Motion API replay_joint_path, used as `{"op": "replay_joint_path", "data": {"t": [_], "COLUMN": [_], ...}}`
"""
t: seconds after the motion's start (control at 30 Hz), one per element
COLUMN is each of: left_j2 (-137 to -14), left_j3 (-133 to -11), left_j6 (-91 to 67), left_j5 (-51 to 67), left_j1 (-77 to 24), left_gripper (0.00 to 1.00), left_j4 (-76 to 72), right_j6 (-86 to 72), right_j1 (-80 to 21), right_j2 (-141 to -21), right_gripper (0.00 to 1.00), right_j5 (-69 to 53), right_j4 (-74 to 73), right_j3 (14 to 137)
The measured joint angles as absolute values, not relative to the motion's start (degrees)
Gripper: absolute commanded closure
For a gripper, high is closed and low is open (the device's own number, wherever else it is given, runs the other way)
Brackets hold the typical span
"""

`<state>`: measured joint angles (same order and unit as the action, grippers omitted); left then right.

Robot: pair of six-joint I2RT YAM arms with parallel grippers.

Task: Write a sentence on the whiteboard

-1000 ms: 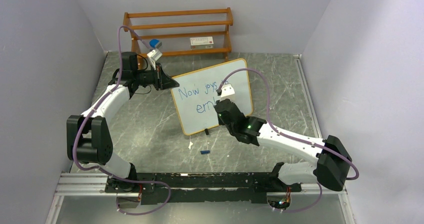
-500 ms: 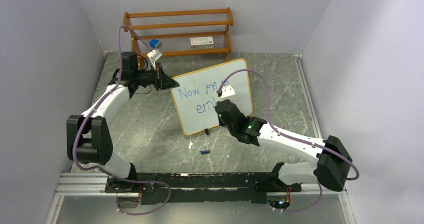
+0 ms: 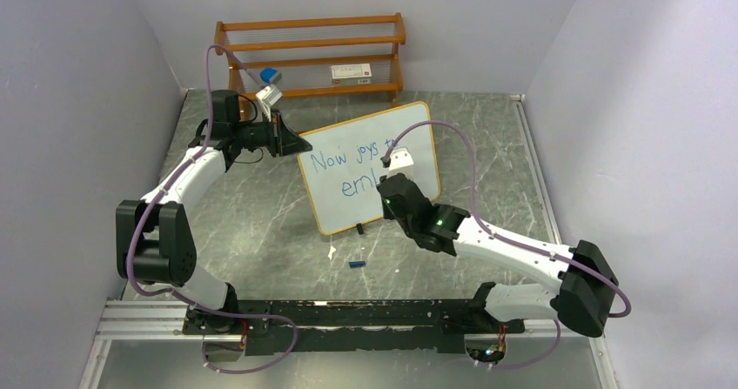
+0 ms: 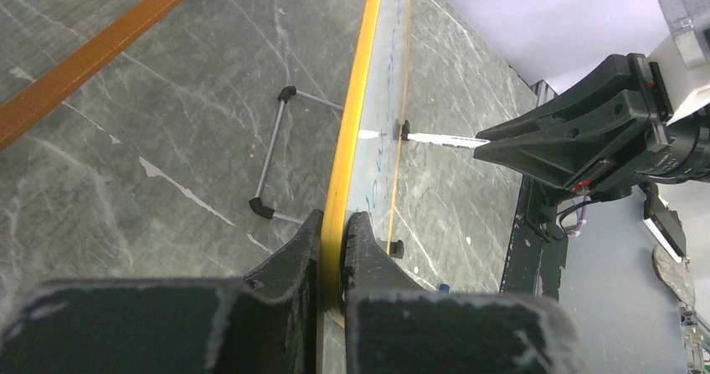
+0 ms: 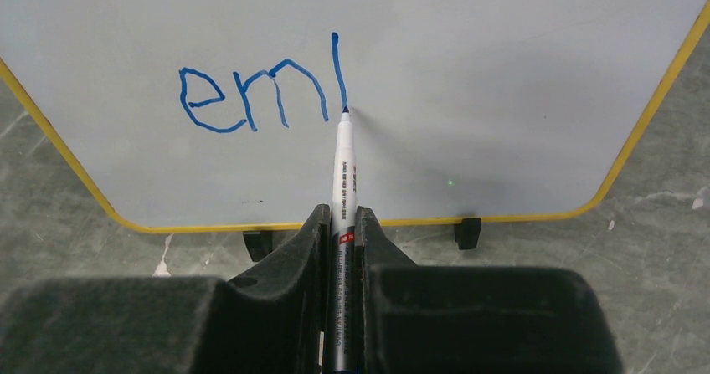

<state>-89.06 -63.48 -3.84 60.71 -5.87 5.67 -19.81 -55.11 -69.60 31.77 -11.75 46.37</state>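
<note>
The right arm [image 3: 509, 243] has shifted slightly right; the right gripper [image 5: 342, 217] grips a marker [image 5: 344, 152], its tip on the whiteboard [image 5: 519, 73] at the end of the sentence [image 5: 251, 98]. The left gripper [image 4: 336, 227] clamps the whiteboard's left edge. It stands at the middle of the table [image 3: 252, 219].

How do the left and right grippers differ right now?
The left gripper is shut on the yellow frame of the white whiteboard; the right gripper is shut on a white blue-tipped marker. The left grips edge-on from the side; the right faces the board's front, marker tip touching the blue handwritten lettering. Both are closed.
</note>
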Motion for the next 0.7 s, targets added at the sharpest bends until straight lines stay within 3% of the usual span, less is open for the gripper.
{"op": "replay_joint_path", "data": {"t": [0.7], "left_j2": [-89.1], "left_j3": [-63.5], "left_j6": [-3.8], "left_j5": [60.7], "left_j1": [-5.9], "left_gripper": [0.95], "left_j4": [5.7], "right_j6": [-18.2], "right_j1": [-55.1], "right_j2": [-70.8], "right_gripper": [1.00], "right_j5": [32.9], "right_j4": [-7.6], "right_j3": [46.2]}}
